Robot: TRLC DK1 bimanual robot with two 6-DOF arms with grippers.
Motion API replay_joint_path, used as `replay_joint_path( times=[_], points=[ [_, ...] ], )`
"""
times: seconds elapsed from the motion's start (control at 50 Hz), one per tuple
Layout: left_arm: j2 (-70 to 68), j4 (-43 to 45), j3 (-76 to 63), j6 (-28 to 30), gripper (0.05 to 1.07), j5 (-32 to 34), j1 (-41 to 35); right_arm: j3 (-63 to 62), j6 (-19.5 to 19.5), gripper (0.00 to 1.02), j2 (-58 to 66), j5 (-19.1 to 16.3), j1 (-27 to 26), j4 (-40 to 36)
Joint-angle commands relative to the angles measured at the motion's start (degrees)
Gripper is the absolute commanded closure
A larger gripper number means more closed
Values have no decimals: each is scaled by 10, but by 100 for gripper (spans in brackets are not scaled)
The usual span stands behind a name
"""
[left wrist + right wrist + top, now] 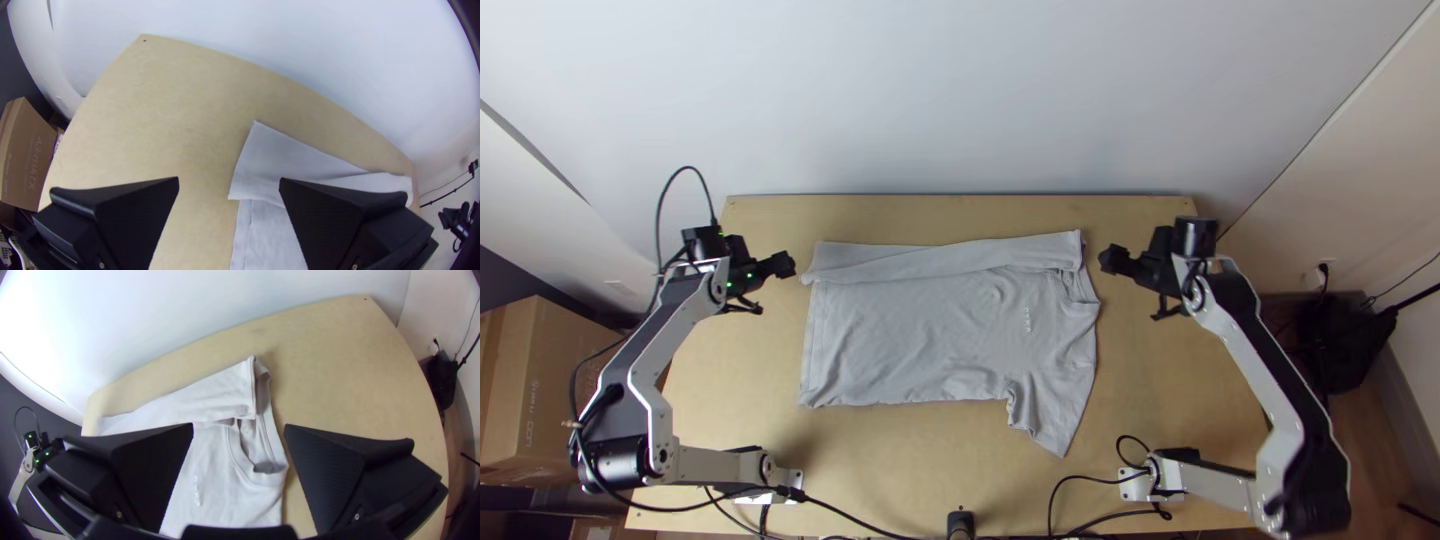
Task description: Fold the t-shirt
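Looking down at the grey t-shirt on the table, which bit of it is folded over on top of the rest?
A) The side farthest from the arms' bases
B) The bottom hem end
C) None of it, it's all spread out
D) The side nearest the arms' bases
A: a long strip along the far side lies turned over onto the t-shirt, while the near sleeve lies spread outward.

Qty: 1 T-shirt (920, 345), 1 tbl (900, 460) — 2 arms (662, 345), 2 grippers (782, 265).
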Motion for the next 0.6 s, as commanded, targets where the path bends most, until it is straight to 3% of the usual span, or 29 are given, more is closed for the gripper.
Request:
replay_joint_path(
  times=[0.0,0.04,0.1,0.24,0.32,0.4,0.58],
  points=[
    [-41,-32,-15,20,11,33,19,-25,15,18,-56,-4,-3,-67],
    [-55,-47,-14,26,11,40,23,-26,16,17,-69,-4,-3,-101],
    [-78,-63,-17,27,11,60,29,-31,15,3,-78,-7,-3,-167],
    [-121,-100,-19,42,11,75,33,-61,-13,3,-84,-11,-2,-270],
    [-145,-107,-25,49,11,76,32,-98,-26,4,-83,-45,6,-304],
    [-156,-122,-24,51,11,76,30,-134,-26,4,-64,-54,19,-336],
    [-182,-140,-21,51,11,76,27,-193,-23,16,-28,-55,59,-369]
  ],
)
